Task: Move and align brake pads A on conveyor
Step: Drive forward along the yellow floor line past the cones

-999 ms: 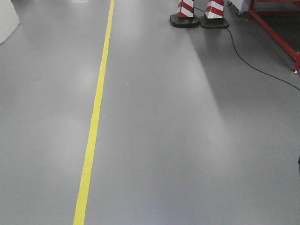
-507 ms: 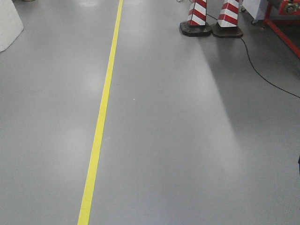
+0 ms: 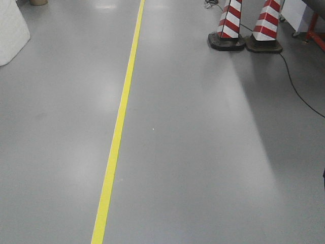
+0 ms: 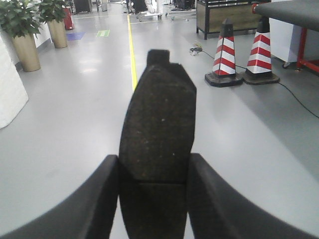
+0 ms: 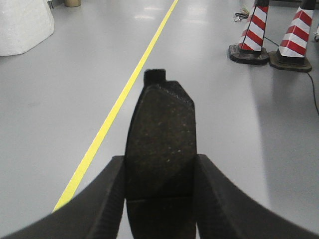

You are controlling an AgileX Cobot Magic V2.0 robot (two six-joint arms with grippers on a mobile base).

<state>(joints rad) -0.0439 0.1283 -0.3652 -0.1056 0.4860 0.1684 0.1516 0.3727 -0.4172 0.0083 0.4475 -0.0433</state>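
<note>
Left gripper [image 4: 154,167]: the fingers are being held apart by one pad's width only and are being pressed against both long edges of the left pad [image 4: 158,112].
Left pad: it is being held above the floor [image 4: 75,124], with its tabbed end pointing away from the wrist and its cross groove lying between the fingers.
Right gripper [image 5: 160,164]: it is being clamped in the same way on the right pad [image 5: 160,119], both fingers touching its edges.
Right pad: it is being carried above the floor, just right of the line [image 5: 119,99], tab away from the wrist.
Conveyor [image 4: 291,9]: it is being seen at the top right corner of the left wrist view and of the front view, beyond the cones [image 4: 224,52].
Edges: the two cones are standing side by side at the floor's far right. A cable [image 3: 299,89] is being trailed from them toward the right edge. A white block [image 3: 10,30] is standing at the far left.
Open room: a broad stretch of floor is lying between the line and the cones.
</note>
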